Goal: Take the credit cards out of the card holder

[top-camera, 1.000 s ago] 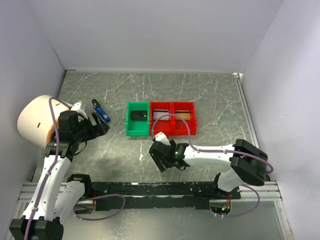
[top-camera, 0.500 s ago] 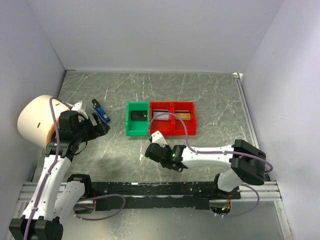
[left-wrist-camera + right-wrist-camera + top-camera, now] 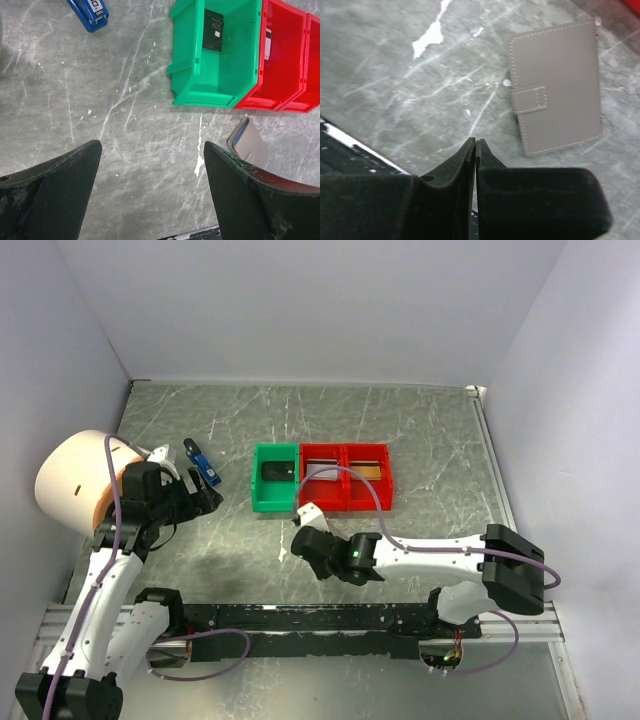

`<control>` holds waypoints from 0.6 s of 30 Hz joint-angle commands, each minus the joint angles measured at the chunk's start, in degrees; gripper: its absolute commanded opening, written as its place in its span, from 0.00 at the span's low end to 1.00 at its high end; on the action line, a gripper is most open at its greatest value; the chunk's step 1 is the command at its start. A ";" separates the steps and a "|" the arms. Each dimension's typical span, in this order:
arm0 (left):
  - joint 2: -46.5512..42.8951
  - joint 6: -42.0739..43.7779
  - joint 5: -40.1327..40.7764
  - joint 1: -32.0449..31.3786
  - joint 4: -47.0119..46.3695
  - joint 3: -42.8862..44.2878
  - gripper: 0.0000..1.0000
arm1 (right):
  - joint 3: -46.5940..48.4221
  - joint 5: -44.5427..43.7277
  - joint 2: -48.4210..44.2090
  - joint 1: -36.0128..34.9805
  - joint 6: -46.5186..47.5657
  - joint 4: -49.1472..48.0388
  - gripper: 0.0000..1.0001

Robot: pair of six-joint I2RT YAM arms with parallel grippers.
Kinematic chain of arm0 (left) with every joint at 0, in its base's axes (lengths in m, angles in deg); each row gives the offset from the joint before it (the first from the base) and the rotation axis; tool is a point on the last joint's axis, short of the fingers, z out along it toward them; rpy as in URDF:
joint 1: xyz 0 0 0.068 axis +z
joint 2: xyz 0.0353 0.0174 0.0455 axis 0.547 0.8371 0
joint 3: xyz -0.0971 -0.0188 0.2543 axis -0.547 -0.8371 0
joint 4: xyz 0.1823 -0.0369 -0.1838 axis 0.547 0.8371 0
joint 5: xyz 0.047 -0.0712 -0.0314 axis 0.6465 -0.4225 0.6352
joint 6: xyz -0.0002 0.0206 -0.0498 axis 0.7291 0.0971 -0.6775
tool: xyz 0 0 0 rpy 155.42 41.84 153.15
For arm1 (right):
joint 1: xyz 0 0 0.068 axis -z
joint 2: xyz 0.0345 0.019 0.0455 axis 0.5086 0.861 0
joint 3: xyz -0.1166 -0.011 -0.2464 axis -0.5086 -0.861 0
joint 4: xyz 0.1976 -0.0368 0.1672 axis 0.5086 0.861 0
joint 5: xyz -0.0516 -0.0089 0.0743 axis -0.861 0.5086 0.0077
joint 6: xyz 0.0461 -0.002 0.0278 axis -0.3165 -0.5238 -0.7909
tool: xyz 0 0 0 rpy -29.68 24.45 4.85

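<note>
Grey holder (image 3: 555, 87) lies shut on the table (image 3: 380, 60), upper right in the right wrist view. Right gripper (image 3: 475, 150) has just snapped closed on nothing. Left gripper (image 3: 151, 146) hangs wide open, empty. Black card (image 3: 213, 31) sits in the green tray (image 3: 187, 75), so the job may be done.

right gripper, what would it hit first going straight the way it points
Likely the bare table: the shut right gripper aims beside the card holder, not at it, though depth is unclear.
</note>
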 commanded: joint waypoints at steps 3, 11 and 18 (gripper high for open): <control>-1.51 -0.87 2.55 -1.93 0.71 0.93 0.95 | -1.13 5.82 -4.72 -0.40 -3.38 -4.41 0.04; -0.92 -0.97 2.89 -2.39 1.07 1.14 0.95 | -2.03 6.91 -7.05 -0.30 -4.04 -3.72 0.06; -0.84 -1.06 2.98 -2.63 1.07 1.04 0.95 | 6.17 -12.03 2.46 0.47 -1.31 6.96 0.62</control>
